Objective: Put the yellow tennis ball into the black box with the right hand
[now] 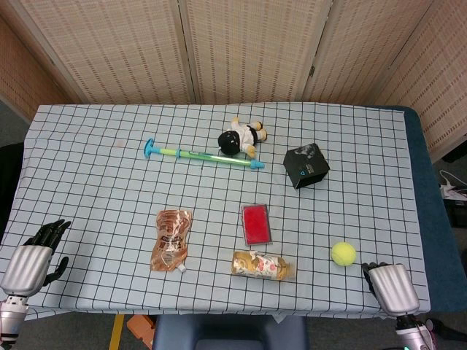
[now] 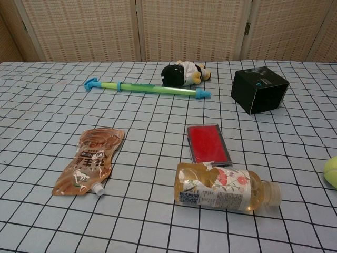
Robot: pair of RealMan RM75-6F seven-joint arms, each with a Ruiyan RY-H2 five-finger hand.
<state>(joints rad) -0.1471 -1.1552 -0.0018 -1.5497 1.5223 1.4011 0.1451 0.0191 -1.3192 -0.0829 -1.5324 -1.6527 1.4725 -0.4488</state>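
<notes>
The yellow tennis ball (image 1: 343, 253) lies on the checked cloth near the front right; the chest view shows only its edge (image 2: 332, 172) at the right border. The black box (image 1: 306, 166) (image 2: 259, 89) stands further back, left of the ball's line. My right hand (image 1: 392, 288) sits at the table's front right edge, just right of and nearer than the ball, apart from it. Its silver back faces the camera and hides most of its fingers. My left hand (image 1: 33, 259) rests at the front left edge, fingers apart, holding nothing. Neither hand shows in the chest view.
A drink bottle (image 1: 263, 265) lies left of the ball, with a red case (image 1: 256, 223) behind it and a brown pouch (image 1: 171, 239) further left. A plush doll (image 1: 241, 136) and a green-blue stick (image 1: 204, 154) lie at the back. The table edge (image 1: 419, 219) runs close on the right.
</notes>
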